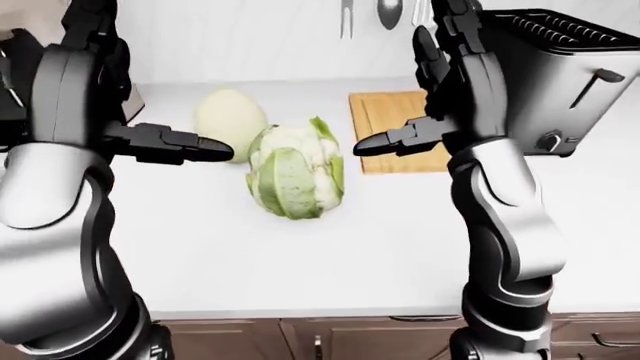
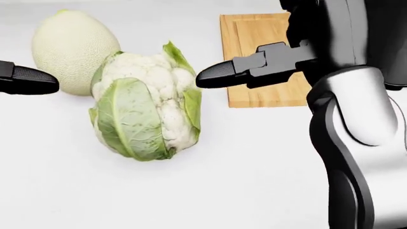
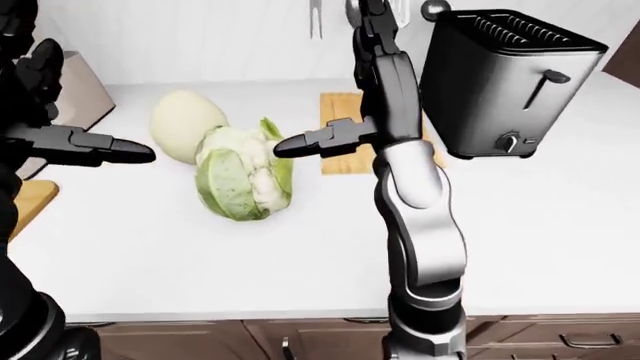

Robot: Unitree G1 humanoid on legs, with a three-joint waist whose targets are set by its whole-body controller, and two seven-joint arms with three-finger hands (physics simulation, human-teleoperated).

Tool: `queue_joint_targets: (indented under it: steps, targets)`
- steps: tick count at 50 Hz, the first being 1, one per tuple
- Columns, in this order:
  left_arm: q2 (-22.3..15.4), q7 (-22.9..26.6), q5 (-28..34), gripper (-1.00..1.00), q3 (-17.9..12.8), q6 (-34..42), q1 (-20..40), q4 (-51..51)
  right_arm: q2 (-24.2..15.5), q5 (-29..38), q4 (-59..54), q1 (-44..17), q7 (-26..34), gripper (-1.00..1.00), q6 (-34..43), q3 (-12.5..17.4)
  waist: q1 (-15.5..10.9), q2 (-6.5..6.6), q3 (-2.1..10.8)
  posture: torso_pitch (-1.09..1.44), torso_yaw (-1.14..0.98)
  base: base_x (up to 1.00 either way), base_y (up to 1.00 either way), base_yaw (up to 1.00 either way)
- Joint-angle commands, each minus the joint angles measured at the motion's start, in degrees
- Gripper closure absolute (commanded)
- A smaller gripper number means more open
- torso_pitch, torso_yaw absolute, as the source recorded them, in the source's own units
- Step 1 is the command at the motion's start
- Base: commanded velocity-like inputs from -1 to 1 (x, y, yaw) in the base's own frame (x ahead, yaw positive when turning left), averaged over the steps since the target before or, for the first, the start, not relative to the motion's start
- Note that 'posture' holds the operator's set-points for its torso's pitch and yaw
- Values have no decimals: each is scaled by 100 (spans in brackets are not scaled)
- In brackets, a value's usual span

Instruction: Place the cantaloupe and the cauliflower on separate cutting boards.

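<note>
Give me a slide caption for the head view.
Both open hands, left hand and right hand, flank the cauliflower beside cantaloupe and cutting board.

Toaster [image 3: 505, 82] on white counter [image 3: 560, 225]

Head view close, looking down, eye views wider, all sharing the cauliflower [image 2: 143, 107]

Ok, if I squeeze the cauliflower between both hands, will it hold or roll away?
The cauliflower looks bulky and rounded, lying on its side, so it may rock or roll if nudged from one side only. Its leaves look loose and could give, so press on the firm white head. Both the left hand and right hand flank it without touching.
</note>
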State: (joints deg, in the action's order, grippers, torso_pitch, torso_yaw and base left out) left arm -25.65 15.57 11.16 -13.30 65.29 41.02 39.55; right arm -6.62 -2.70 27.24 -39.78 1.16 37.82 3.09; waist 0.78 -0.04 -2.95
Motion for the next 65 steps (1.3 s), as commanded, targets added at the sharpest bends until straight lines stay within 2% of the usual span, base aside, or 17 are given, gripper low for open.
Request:
queue_joint_targets:
  steps: [1,2,4,8,10,11,13,15,16,21,22,31,38,45,49,58,65]
  targets:
    - [-70,-59,31,-100,-66,-279,193,121,16,9,196,-74,-23,-100,-250,-6,-49,-89,175,0,0,0,34,0]
    - [-56,-67,35,-100,-41,-303,200,89,-16,3,204,-166,-10,-100,-141,13,-48,-150,208,0,0,0,33,0]
    - [-33,-74,46,-100,-24,-320,194,76,-1,2,234,-42,-3,-100,-232,9,-51,-124,280,0,0,0,34,0]
    - [-20,-54,81,-100,-5,-306,191,88,27,27,258,74,28,-100,-328,-11,-30,75,146,0,0,0,34,0]
    - [-14,-44,91,-100,-9,-297,184,103,-10,-1,255,-136,23,-100,-155,44,17,267,137,0,0,0,16,0]
    - [-17,-34,98,-100,-4,-293,190,105,28,21,247,22,-16,-100,-309,20,30,579,178,0,0,0,0,0]
    - [-22,-14,108,-100,-5,-287,199,103,13,-36,307,-10,-60,-100,-200,74,-3,406,71,0,0,0,0,0]
    - [0,-1,104,-100,2,-304,187,101,-93,-8,404,-67,-54,-100,30,38,-14,279,87,0,0,0,0,0]
    - [30,-7,96,-100,18,-332,196,78,-131,-132,506,-351,-50,-100,361,176,-20,185,81,0,0,0,0,0]
    - [80,7,73,-100,41,-338,204,98,-270,-153,747,-275,63,-100,694,141,-141,-260,93,0,0,0,0,0]
    - [85,2,78,-100,47,-356,191,88,-280,-139,790,-218,86,-100,686,132,-123,-121,50,0,0,0,0,0]
    - [167,-27,93,-100,64,-473,131,28,-484,-227,1318,-376,307,-100,1562,263,-120,-23,154,0,0,0,0,0]
    - [222,-58,89,-100,77,-598,58,-48,-611,81,1588,146,646,-100,1623,62,-114,-5,164,0,0,0,0,0]
    - [233,-57,96,-100,108,-623,106,-104,-805,1413,1389,189,1572,-100,1600,-513,-105,16,168,0,0,0,0,0]
    - [235,-65,95,-100,112,-676,147,-182,-699,2226,1324,162,2230,-100,1649,-611,-97,24,166,0,0,0,0,0]
    - [267,-98,65,-100,100,-757,69,-183,-489,3683,1271,59,3443,-100,1696,-540,-89,39,166,0,0,0,0,0]
    - [277,-100,44,-100,71,-749,-8,-116,-139,4162,1204,486,3796,-100,1323,-559,-77,65,188,0,0,0,0,0]
